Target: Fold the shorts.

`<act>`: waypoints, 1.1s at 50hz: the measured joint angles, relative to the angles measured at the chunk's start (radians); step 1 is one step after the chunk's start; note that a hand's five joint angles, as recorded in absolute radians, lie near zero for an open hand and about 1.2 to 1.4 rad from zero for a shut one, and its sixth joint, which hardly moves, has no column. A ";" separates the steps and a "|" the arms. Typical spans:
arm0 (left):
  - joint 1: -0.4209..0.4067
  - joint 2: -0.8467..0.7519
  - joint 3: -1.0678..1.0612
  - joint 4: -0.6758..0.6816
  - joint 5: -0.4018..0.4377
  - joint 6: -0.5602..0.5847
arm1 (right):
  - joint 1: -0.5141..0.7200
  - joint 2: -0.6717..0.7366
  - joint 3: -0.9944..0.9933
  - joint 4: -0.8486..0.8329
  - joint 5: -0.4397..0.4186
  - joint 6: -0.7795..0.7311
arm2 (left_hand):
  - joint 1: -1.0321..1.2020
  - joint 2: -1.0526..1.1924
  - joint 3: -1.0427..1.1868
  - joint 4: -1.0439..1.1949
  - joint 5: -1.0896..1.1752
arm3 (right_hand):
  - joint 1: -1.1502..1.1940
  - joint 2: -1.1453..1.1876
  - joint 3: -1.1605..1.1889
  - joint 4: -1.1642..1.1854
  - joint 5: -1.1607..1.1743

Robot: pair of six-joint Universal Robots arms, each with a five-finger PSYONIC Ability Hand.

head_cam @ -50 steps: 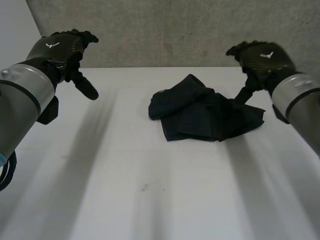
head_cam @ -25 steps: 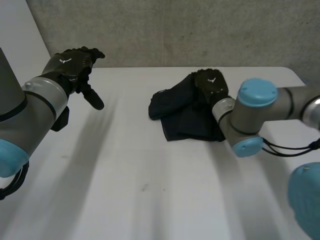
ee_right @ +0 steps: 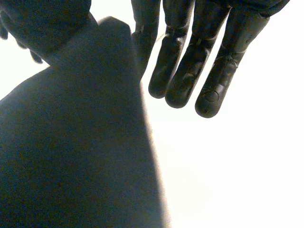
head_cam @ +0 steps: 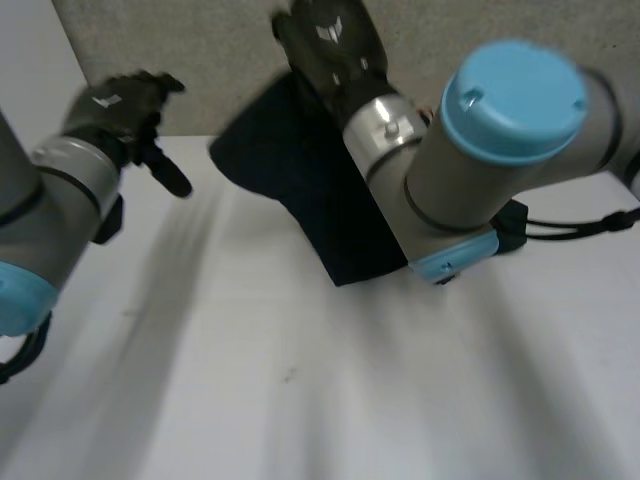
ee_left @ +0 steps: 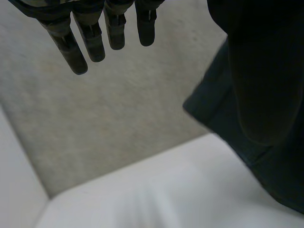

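Grey speckled wall (head_cam: 200, 60) backs a white worktop (head_cam: 300, 400), and both arms are out over it. The right arm (head_cam: 500, 130) reaches across toward the wall, its light-blue cap big in the head view, and the right hand (head_cam: 325, 40) is up high at the far side. The dark navy shorts (head_cam: 320, 190) hang from that hand. They drop from under its palm in a wide, slack sheet, and the lowest part looks to reach the worktop below the wrist.

In the right wrist view the fingers (ee_right: 183, 71) are straight and close together, pointing down. The shorts (ee_right: 76, 152) run up beside the nearest finger to a peak between it and the thumb (ee_right: 42, 23), so the cloth seems pinched there near one edge. The other fingertips stand clear of the cloth, with bright worktop beyond them.

The left hand (head_cam: 115, 105) hovers well apart from the shorts, above the worktop near the wall, at the end of the left arm (head_cam: 50, 200). Its fingers (ee_left: 92, 33) are straight and slightly spread and hold nothing. In the left wrist view an edge of the shorts (ee_left: 209, 102) hangs off to the thumb side of that hand, not touching it.
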 measured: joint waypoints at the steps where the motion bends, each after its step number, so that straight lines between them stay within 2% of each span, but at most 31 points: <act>1: 0.009 0.015 0.002 0.000 -0.009 0.000 | 0.008 -0.017 -0.012 -0.008 0.006 0.008 | 0.000 0.000 0.000 0.000 0.000 | 0.000 0.000 0.000 0.000 0.000; 6: 0.054 0.076 0.007 0.000 -0.037 -0.003 | 0.018 -0.078 -0.069 -0.034 0.061 0.069 | 0.000 0.000 0.000 0.000 0.000 | 0.000 0.000 0.000 0.000 0.000; 9: 0.093 0.120 0.009 0.000 -0.044 -0.005 | 0.001 -0.126 -0.088 -0.037 0.139 0.122 | 0.000 0.000 0.000 0.000 0.000 | 0.000 0.000 0.000 0.000 0.000; 12: 0.109 0.138 0.010 0.000 -0.044 -0.006 | -0.019 -0.156 -0.062 -0.018 0.182 0.131 | 0.000 0.000 0.000 0.000 0.000 | 0.000 0.000 0.000 0.000 0.000; 18: 0.118 0.149 0.009 -0.001 -0.041 -0.006 | -0.117 -0.236 0.123 0.118 0.264 0.077 | 0.000 0.000 0.000 0.000 0.000 | 0.000 0.000 0.000 0.000 0.000; 23: 0.110 0.146 0.002 -0.001 -0.039 -0.005 | -0.254 -0.266 0.355 0.268 0.281 0.031 | 0.000 0.000 0.000 0.000 0.000 | 0.000 0.000 0.000 0.000 0.000; 30: 0.095 0.123 -0.011 -0.001 -0.037 -0.004 | -0.454 -0.282 0.656 0.347 0.204 -0.009 | 0.000 0.000 0.000 0.000 0.000 | -0.002 -0.003 -0.004 -0.004 -0.001; 32: 0.086 0.111 -0.012 -0.001 -0.037 -0.003 | -0.501 -0.286 0.701 0.343 0.177 -0.023 | 0.000 0.000 0.000 0.000 0.000 | -0.055 -0.072 -0.080 -0.081 -0.047; 34: 0.072 0.095 -0.012 -0.001 -0.037 -0.002 | -0.549 -0.291 0.737 0.335 0.150 -0.038 | 0.000 0.000 0.000 0.000 0.000 | -0.401 -0.475 -0.478 -0.479 -0.426; 36: 0.055 0.080 -0.011 -0.001 -0.037 -0.001 | -0.589 -0.299 0.759 0.325 0.127 -0.052 | 0.000 0.000 0.000 0.000 0.000 | -0.604 -0.709 -0.733 -0.735 -0.692; 38: 0.044 0.071 -0.011 -0.001 -0.037 0.000 | -0.602 -0.315 0.765 0.319 0.115 -0.057 | 0.000 0.000 0.000 0.000 0.000 | -0.663 -0.776 -0.813 -0.815 -0.771; 46: 0.029 0.065 -0.014 -0.001 -0.037 0.001 | -0.529 -0.454 0.798 0.312 0.040 -0.062 | 0.000 0.000 0.000 0.000 0.000 | -0.672 -0.777 -0.826 -0.832 -0.789; 51: 0.029 0.065 -0.014 -0.001 -0.036 0.001 | -0.414 -0.579 0.893 0.312 -0.074 -0.086 | 0.000 0.000 0.000 0.000 0.000 | -0.672 -0.777 -0.824 -0.830 -0.782; 55: 0.028 0.063 -0.015 -0.001 -0.036 0.001 | -0.316 -0.620 0.958 0.310 -0.124 -0.118 | 0.000 0.000 0.000 0.000 0.000 | -0.672 -0.777 -0.824 -0.830 -0.775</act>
